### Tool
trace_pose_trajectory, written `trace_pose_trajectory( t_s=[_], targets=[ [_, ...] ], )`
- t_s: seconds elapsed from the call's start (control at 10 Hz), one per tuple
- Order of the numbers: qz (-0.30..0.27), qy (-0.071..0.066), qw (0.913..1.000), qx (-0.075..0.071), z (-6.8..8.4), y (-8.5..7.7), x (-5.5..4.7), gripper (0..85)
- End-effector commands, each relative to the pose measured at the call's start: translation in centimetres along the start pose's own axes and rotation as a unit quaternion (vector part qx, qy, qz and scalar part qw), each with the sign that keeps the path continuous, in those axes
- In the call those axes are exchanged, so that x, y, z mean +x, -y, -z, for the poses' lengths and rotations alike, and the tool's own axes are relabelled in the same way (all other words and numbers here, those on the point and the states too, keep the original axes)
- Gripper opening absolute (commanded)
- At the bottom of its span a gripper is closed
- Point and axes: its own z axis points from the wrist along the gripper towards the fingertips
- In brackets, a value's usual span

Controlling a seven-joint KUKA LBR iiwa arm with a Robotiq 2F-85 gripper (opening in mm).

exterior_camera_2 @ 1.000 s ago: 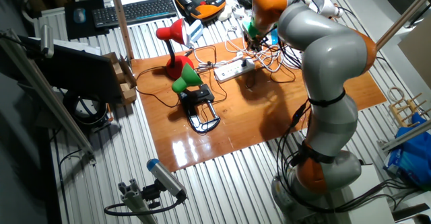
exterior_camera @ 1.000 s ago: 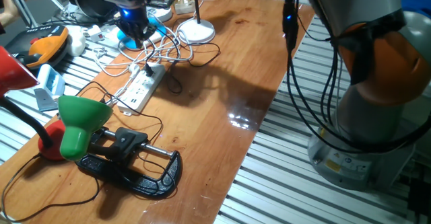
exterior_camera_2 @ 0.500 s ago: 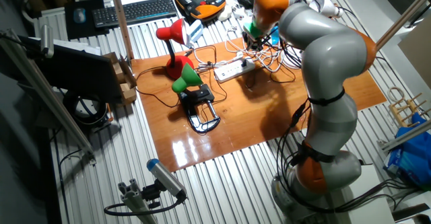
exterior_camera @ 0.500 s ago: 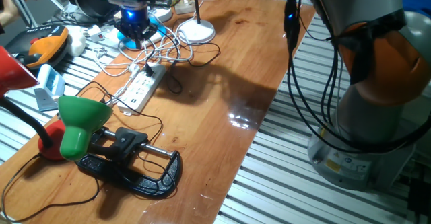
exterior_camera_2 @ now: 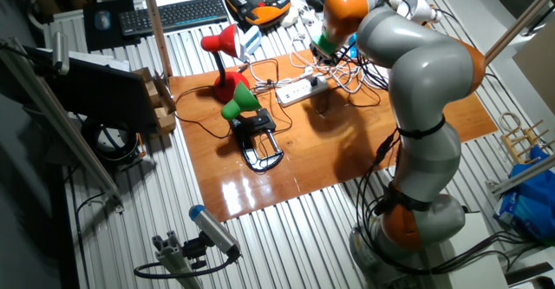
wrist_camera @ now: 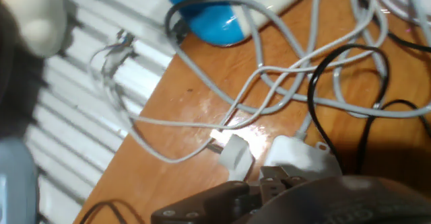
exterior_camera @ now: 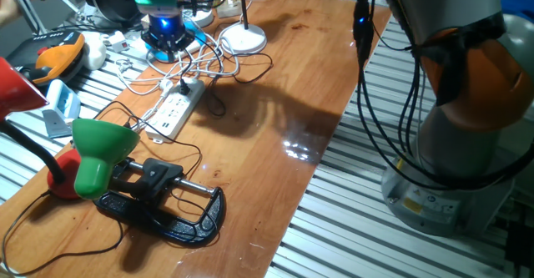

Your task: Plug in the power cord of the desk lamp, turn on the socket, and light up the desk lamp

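Up in the upper left of one fixed view we see the gripper [exterior_camera: 164, 37] hanging over a tangle of white cables [exterior_camera: 146, 68]; its jaws are hidden, so we can't tell their spread. The socket [exterior_camera: 177, 111] lies just below, the power cord [exterior_camera: 244, 63] looping beside the desk lamp [exterior_camera: 243, 37].

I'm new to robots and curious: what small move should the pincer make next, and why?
Probably ease down toward the black cord to find its plug. The pincer hangs over tangled white cables past the strip, and I can't tell that it holds anything.
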Motion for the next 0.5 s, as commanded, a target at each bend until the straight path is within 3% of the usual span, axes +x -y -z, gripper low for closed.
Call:
trace_pose_trajectory(
  t_s=[0.0,0.2,0.4],
  targets=[
    [0.216,-0.038,0.9752,-0.030,0.5,-0.3,0.2,0.0],
    [0.286,-0.031,0.9576,-0.010,0.6,-0.7,-0.1,0.0],
    [0.339,-0.040,0.9398,-0.006,0.5,-0.6,-0.8,0.0]
  ],
)
